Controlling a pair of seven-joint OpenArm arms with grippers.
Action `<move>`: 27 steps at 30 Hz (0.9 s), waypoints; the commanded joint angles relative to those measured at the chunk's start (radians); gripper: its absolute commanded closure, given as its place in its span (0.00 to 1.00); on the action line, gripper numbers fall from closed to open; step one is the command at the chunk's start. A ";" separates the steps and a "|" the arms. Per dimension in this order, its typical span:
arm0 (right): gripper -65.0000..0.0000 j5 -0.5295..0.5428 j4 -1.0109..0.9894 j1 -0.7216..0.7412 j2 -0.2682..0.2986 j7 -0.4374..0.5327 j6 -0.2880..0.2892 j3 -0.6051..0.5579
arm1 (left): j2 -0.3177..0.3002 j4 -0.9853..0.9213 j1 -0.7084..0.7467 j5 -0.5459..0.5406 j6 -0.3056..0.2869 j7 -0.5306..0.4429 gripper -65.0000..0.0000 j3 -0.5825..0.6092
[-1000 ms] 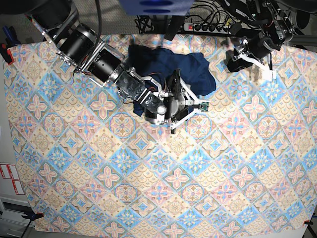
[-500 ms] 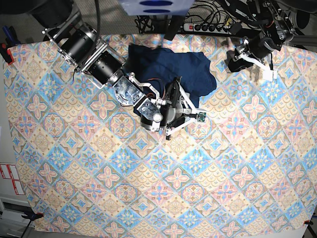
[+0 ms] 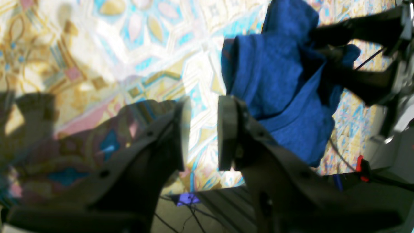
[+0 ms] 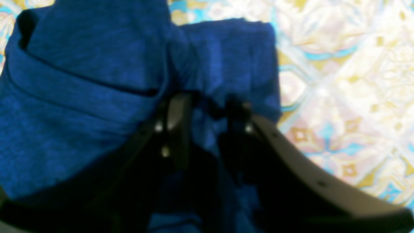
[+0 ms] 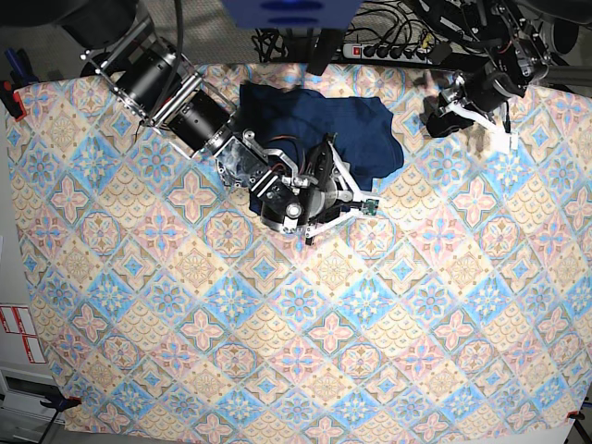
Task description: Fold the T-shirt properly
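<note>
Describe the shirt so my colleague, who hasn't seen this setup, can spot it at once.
Find the table covered by a patterned cloth of pink, blue and tan tiles. At its far edge, near the middle and just below a power strip, lies the shirt, a crumpled heap with the right gripper at it. It is the only plain dark-blue thing on that busy pattern.

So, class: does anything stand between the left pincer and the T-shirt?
Nothing visible does. The left pincer hangs above bare patterned tablecloth, apart from the T-shirt. The right pincer is on the shirt's other side, down among its folds.
</note>
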 commanded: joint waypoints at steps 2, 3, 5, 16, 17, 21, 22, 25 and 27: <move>0.70 0.008 0.023 0.009 -0.007 0.004 0.000 0.003 | -0.007 0.013 -0.002 -0.020 -0.005 -0.004 0.79 -0.002; 0.70 0.008 0.023 0.006 -0.007 0.004 0.000 0.003 | -0.007 0.013 -0.002 -0.020 -0.005 -0.004 0.79 -0.002; 0.70 0.008 0.022 -0.006 -0.007 0.006 0.000 0.001 | -0.007 0.013 -0.002 -0.020 -0.005 -0.004 0.79 -0.002; 0.70 0.006 0.125 -0.014 -0.006 -0.049 0.000 0.003 | -0.009 0.013 -0.002 -0.020 -0.005 -0.007 0.79 -0.002; 0.70 0.006 0.134 -0.014 -0.006 -0.054 0.000 0.003 | -0.009 0.013 -0.002 -0.020 -0.005 -0.007 0.79 -0.002; 0.70 0.008 0.140 -0.014 -0.006 -0.054 0.000 0.003 | -0.009 0.013 -0.002 -0.020 -0.005 -0.007 0.79 -0.002; 0.70 0.008 0.140 -0.015 -0.006 -0.054 0.000 0.003 | -0.009 0.013 -0.002 -0.020 -0.005 -0.007 0.79 -0.002; 0.70 0.008 0.123 -0.023 -0.006 -0.049 0.000 0.003 | -0.009 0.013 -0.002 -0.020 -0.005 -0.007 0.79 -0.002; 0.70 0.008 0.101 -0.023 -0.006 -0.046 0.000 0.003 | -0.009 0.013 -0.002 -0.020 -0.005 -0.007 0.79 -0.002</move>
